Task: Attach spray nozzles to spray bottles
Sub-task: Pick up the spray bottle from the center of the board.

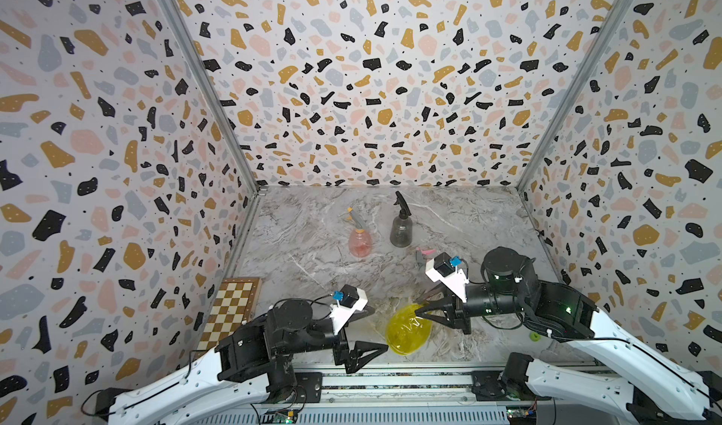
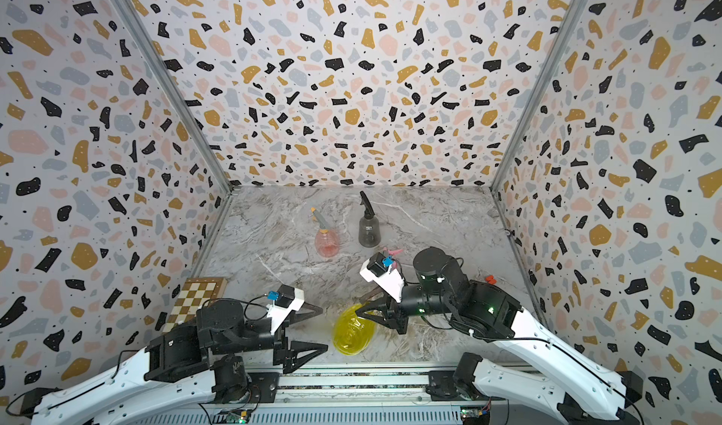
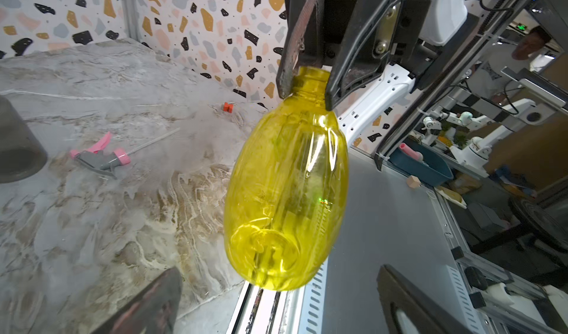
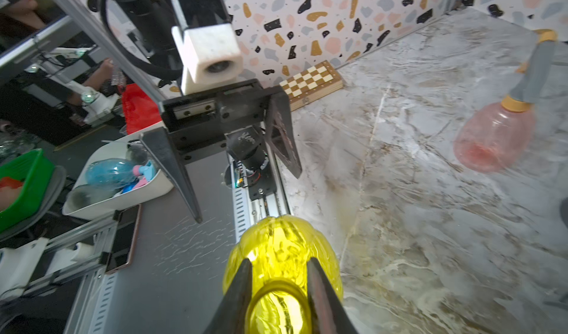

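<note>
Yellow see-through plastic: the bottle (image 1: 408, 329) is hanging tilted, its neck being pinched by the right pincer (image 3: 307, 99), which is clenching just under the open mouth. The belly is pointing away from the pincer's tips, toward the front edge of the table (image 1: 312, 255). The left pincer (image 1: 379, 328) is standing wide open and empty, just beside the bottle's base. The pink nozzle (image 3: 101, 157) is lying on the table beyond the right pincer, well apart from the bottle. The bottle is probably being passed over. The left pincer should be closing gently round the belly, since thin plastic may dent, and taking hold before the right one lets go, leaving the neck free. In both top views the nozzle is mostly hiding behind the right arm (image 1: 445, 270). Its tube is looking faint, and whether the base is touching the table is unclear.
</note>
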Controlling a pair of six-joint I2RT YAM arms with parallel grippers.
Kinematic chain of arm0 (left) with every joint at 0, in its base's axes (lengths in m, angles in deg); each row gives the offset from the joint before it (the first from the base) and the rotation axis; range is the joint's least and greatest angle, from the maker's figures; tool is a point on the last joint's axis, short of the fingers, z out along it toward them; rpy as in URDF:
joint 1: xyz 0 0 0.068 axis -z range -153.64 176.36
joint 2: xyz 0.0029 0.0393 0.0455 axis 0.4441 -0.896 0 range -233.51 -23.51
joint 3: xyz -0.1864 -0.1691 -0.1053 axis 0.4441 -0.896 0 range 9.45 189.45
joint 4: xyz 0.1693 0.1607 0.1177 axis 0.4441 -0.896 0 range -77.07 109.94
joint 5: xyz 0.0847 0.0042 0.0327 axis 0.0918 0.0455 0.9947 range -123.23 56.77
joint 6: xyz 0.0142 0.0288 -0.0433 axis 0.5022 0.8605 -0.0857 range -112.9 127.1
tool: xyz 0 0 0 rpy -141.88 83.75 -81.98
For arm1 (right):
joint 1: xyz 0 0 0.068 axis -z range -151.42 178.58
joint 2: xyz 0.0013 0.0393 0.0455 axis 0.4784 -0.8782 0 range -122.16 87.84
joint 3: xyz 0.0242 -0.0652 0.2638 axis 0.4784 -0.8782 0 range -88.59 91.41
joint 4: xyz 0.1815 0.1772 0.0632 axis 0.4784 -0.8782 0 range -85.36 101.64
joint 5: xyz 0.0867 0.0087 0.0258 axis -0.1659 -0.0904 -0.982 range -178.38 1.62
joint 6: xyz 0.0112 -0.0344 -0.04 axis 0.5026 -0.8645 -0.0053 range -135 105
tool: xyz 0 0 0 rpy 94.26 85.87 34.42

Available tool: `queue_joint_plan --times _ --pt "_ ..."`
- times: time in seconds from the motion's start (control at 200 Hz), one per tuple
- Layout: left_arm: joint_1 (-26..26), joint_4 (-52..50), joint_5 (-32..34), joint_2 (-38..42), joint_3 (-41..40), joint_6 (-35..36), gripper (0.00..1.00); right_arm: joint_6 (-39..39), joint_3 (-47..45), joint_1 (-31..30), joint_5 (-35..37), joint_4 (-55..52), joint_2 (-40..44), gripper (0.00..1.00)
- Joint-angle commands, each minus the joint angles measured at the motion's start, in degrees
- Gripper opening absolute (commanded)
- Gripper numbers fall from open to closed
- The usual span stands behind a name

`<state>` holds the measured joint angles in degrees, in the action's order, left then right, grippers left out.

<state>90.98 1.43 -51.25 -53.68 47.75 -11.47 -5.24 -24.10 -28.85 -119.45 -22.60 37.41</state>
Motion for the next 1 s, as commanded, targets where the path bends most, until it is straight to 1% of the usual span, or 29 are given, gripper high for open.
queue_joint_plan --times 0.0,0.065,0.14,0.26,0.365,0.611,0.791,0.991 --pt "0.1 4.4 -6.5 -0.6 1.4 1.7 0.99 -0.1 3.6 -1.3 -5.9 2.8 -1.0 0.0" --pt "0.1 5.8 -8.1 -0.6 0.8 1.5 0.99 0.5 4.4 -2.5 -6.7 4.6 -2.1 0.0" --pt "0.1 6.2 -7.8 -0.5 0.5 1.3 0.99 0.9 5.1 -3.8 -7.3 6.6 -3.1 0.0" --pt "0.2 7.3 -9.2 0.0 0.1 1.2 0.99 1.1 6.5 -6.2 -5.3 8.6 -4.9 0.0" --pt "0.1 7.7 -10.6 0.7 -0.4 1.1 0.99 1.7 7.2 -6.9 -4.1 11.0 -6.2 0.0" --pt "0.1 7.7 -10.8 1.5 -0.9 0.7 0.99 3.2 8.4 -8.7 -3.1 18.0 -7.6 0.0" --pt "0.1 7.7 -10.3 2.0 -1.0 0.5 0.99 2.1 11.6 -10.4 -1.4 18.3 -9.3 0.0" --pt "0.1 7.7 -10.2 2.7 -1.2 0.5 1.0 1.7 12.2 -11.5 -1.1 18.1 -10.6 0.0"
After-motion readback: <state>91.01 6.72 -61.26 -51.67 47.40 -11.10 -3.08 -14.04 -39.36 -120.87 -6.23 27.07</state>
